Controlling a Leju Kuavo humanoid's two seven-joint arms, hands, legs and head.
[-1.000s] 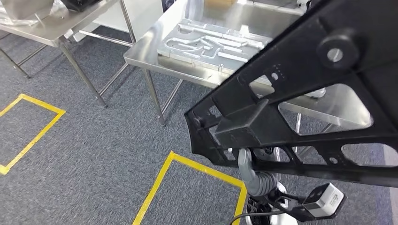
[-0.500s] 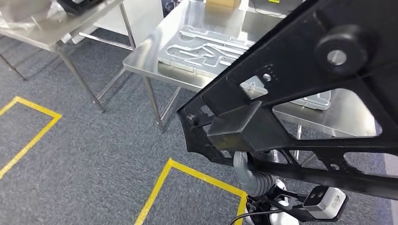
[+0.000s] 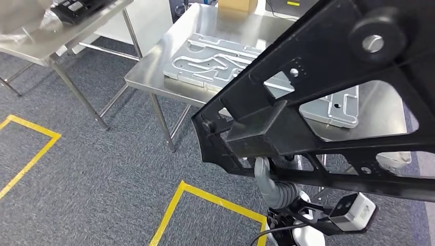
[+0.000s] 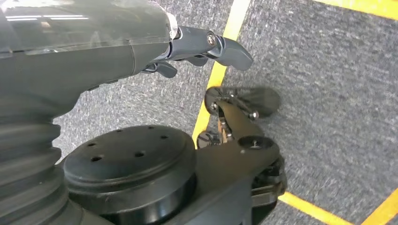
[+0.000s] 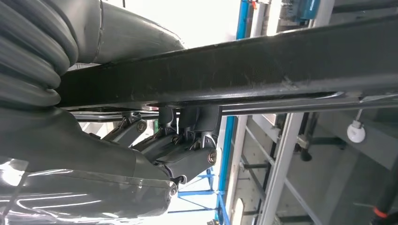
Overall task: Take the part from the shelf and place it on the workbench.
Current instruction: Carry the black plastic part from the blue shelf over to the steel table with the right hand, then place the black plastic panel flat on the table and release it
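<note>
A large black frame part (image 3: 328, 77) with open cut-outs and a round boss spans the right half of the head view, held up in the air. My right hand (image 3: 268, 179) grips it from underneath; the right wrist view shows the fingers (image 5: 187, 140) wrapped round a black bar of the part (image 5: 263, 61). The steel workbench (image 3: 149, 72) stands ahead, partly hidden behind the part, with a machined aluminium plate (image 3: 215, 59) on its top. My left hand (image 4: 197, 44) hangs over the grey carpet, holding nothing, fingers loosely apart.
A second steel table (image 3: 36, 43) with a black object (image 3: 77, 6) stands at the far left. Yellow tape lines (image 3: 205, 197) mark boxes on the carpet between me and the workbench. A cardboard box (image 3: 237, 5) sits at the bench's far side.
The whole picture has shifted: the camera has moved and the workbench now sits lower and further left, with more of its top showing. The part stays in my right hand.
</note>
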